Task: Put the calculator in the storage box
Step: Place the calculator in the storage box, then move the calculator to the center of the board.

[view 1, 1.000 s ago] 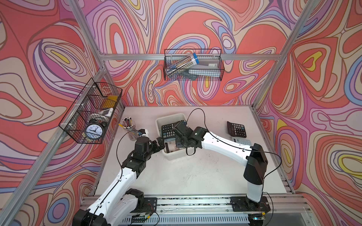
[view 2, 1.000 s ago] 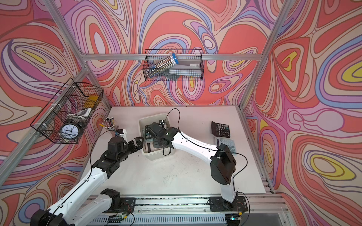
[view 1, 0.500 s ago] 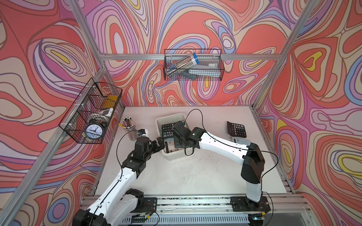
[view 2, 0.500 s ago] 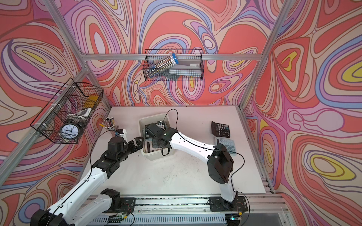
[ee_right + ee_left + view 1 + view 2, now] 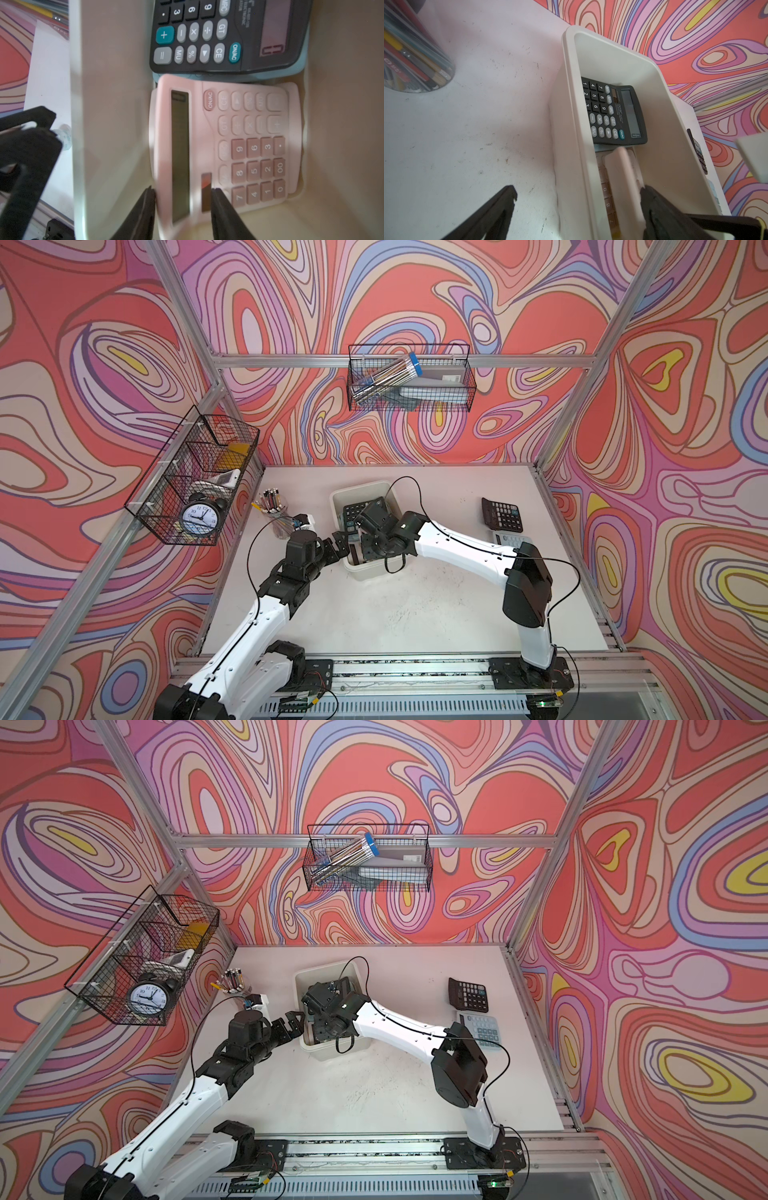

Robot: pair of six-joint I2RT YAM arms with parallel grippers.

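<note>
While the pink calculator (image 5: 228,145) lies keys-up inside the storage box (image 5: 360,490), it occupies the end of the box nearer the arm bases, and its outline is blurred in the right wrist view. Just beside it, toward the far end of the box, a black calculator (image 5: 207,31) rests on top of a light-blue calculator (image 5: 270,77), of which only an edge shows.

The right arm (image 5: 457,547) reaches down into the box from above. The right jaws are spread, with one of the fingers (image 5: 141,216) on each side of the pink calculator's display end. Whether either finger touches the calculator cannot be told.

The left arm (image 5: 266,614) stands at the side wall of the box. The left jaws are spread wide and straddle that wall, one finger over the bench (image 5: 415,614) outside and the other over the box interior. They pinch nothing.

Well apart from the box, near the right edge of the bench, lie a second black calculator (image 5: 500,514) and a pale calculator (image 5: 513,540). A clear cup of pencils (image 5: 276,516) stands near the left arm. Two wire baskets hang on the walls, and one of them holds an alarm clock (image 5: 199,517).
</note>
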